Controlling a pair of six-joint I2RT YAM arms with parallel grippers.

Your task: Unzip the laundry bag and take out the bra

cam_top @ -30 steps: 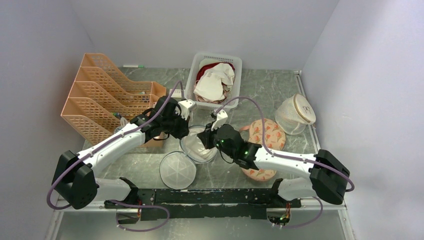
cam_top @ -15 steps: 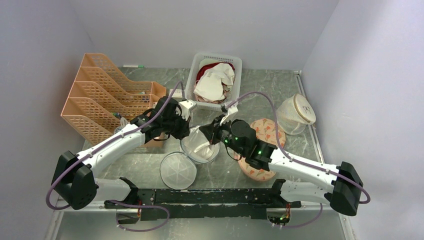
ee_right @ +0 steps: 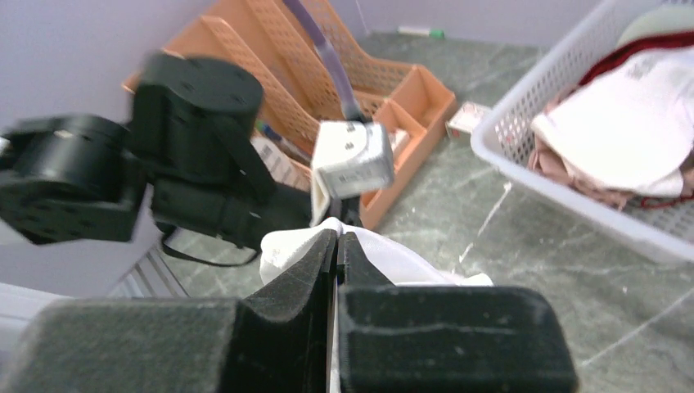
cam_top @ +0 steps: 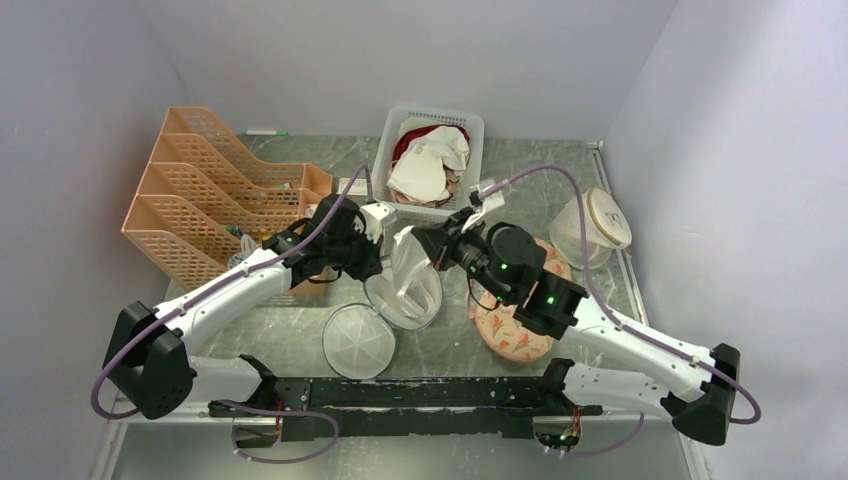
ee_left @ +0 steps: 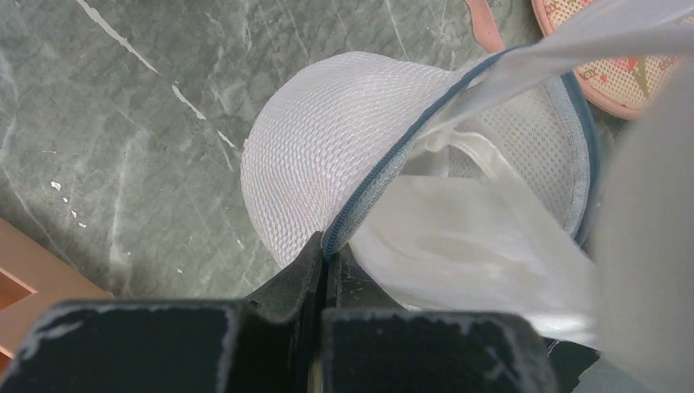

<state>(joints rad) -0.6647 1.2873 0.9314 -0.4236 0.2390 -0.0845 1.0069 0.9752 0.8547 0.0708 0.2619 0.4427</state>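
The white mesh laundry bag (cam_top: 400, 300) lies open at the table's middle, its round lid (cam_top: 356, 340) flopped out toward the front. In the left wrist view the bag (ee_left: 319, 155) shows its blue-grey zipper rim. My left gripper (cam_top: 376, 262) (ee_left: 329, 248) is shut on that rim at the bag's far left side. My right gripper (cam_top: 428, 247) (ee_right: 337, 236) is shut on the white bra (cam_top: 410, 265) (ee_right: 385, 258) and holds it up above the bag. The bra (ee_left: 466, 237) hangs stretched, its lower part still inside the bag.
A white basket (cam_top: 470, 122) of garments stands at the back. An orange file rack (cam_top: 215, 185) is at the left. A floral peach pouch (cam_top: 520, 335) lies under my right arm. A translucent round bag (cam_top: 592, 228) sits at the right.
My right gripper has risen and moved back and right with the bra, drawing the fabric up out of the bag. My left gripper stays clamped on the rim.
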